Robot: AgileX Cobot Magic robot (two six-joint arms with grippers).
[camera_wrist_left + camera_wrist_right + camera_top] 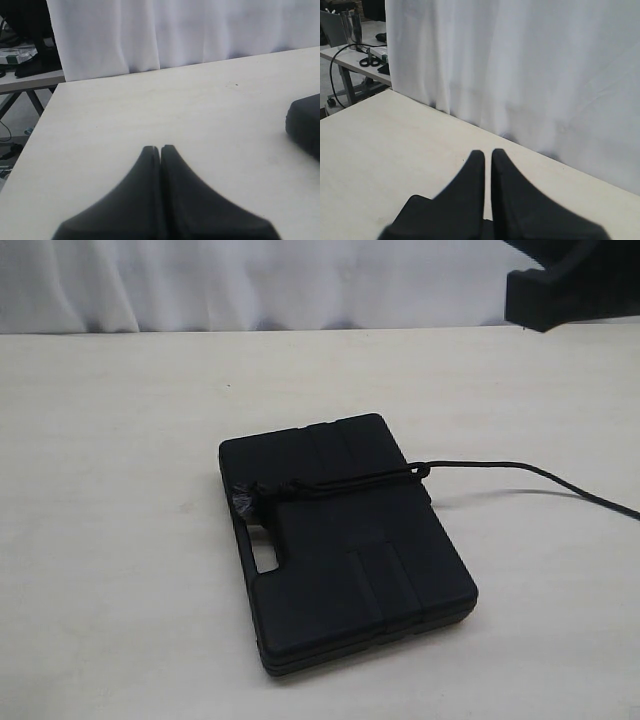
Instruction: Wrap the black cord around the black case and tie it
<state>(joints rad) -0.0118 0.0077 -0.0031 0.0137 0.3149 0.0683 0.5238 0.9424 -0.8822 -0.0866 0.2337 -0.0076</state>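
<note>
Exterior view gives me the black case lying flat near the middle of the table, with its handle slot at the left edge. I see the black cord stretched across its lid and bunched in a knot at that left edge next to the slot, the free end trailing off the right side over the tabletop. My left gripper hangs over bare table near one case corner, jaws pressed together on nothing. My right gripper is likewise closed and holding nothing, facing the white curtain.
</note>
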